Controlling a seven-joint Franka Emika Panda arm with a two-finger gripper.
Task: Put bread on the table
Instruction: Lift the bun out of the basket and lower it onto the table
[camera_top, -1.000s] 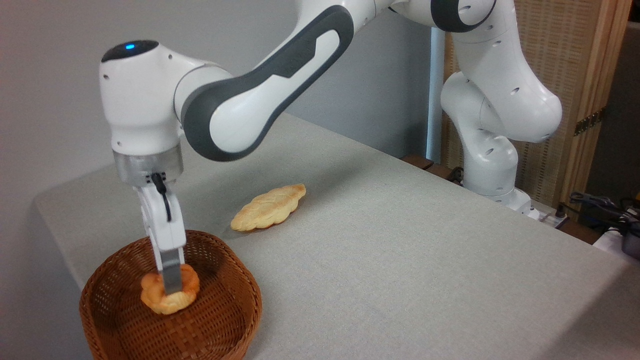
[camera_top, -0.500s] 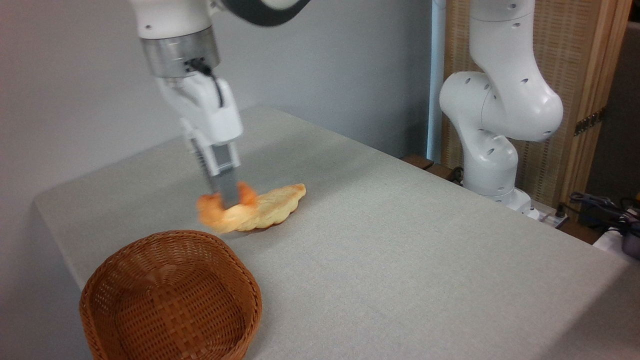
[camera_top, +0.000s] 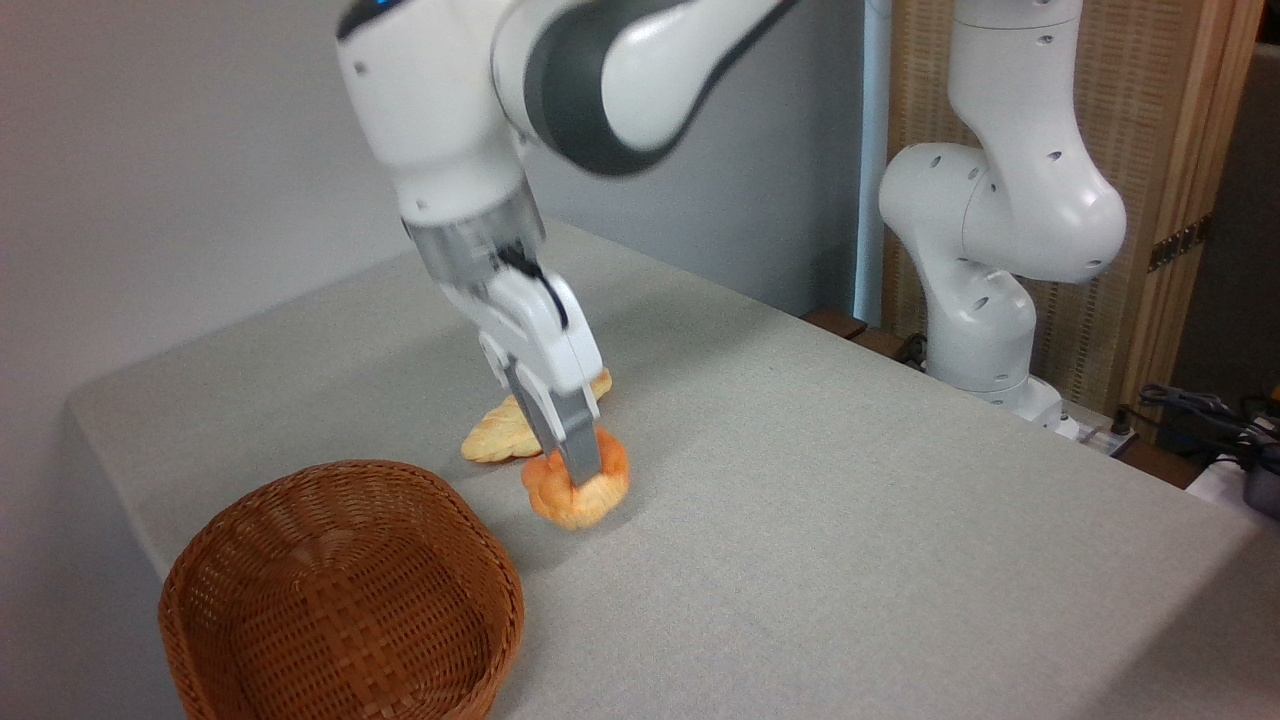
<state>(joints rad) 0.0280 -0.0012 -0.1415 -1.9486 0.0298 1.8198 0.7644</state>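
Bun (camera_top: 577, 492): orange-golden, knotted top, clamped in our hand (camera_top: 582, 468), low over the grey-cloth surface (camera_top: 850, 500); whether its underside touches the cloth we can't tell. 1 finger (camera_top: 572, 440) shows across the front of the bun, the other is hidden behind it. The bun sits just right of the wicker basket (camera_top: 340, 590), well outside its rim, and in front of the paler braided bread (camera_top: 497, 436), which is partly hidden behind the hand. Arm slightly blurred.
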